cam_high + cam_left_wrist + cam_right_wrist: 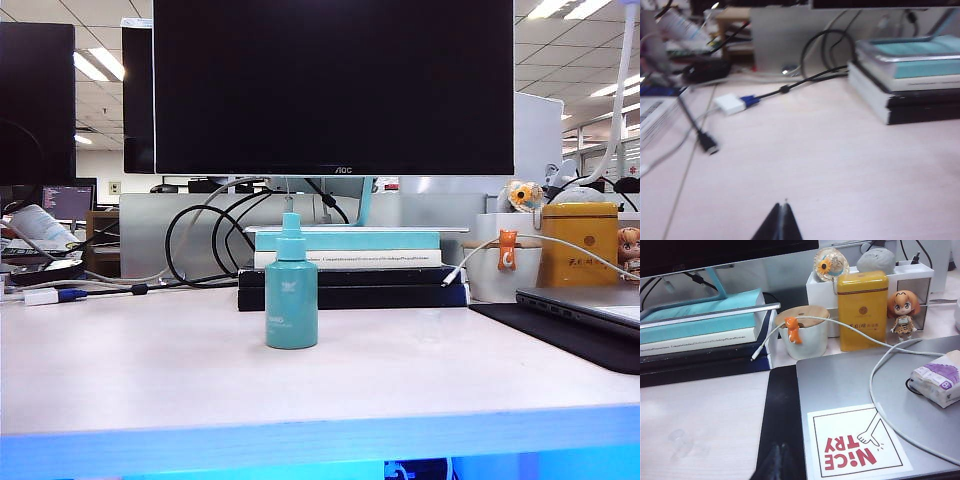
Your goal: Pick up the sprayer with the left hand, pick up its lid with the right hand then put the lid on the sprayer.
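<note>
You saw the sprayer (291, 289) upright on the desk (150, 370), the lid (681, 441) lying apart; left gripper (781, 206) and right gripper (779, 446) were pressed together, empty.

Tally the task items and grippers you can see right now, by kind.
sprayer: 1
lid: 1
grippers, both shut: 2 (left gripper, right gripper)
Total: 4

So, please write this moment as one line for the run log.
sprayer: upright on table, uncapped | lid: on table right of sprayer | left gripper: shut, empty | right gripper: shut, empty | phase: nothing picked up
</note>
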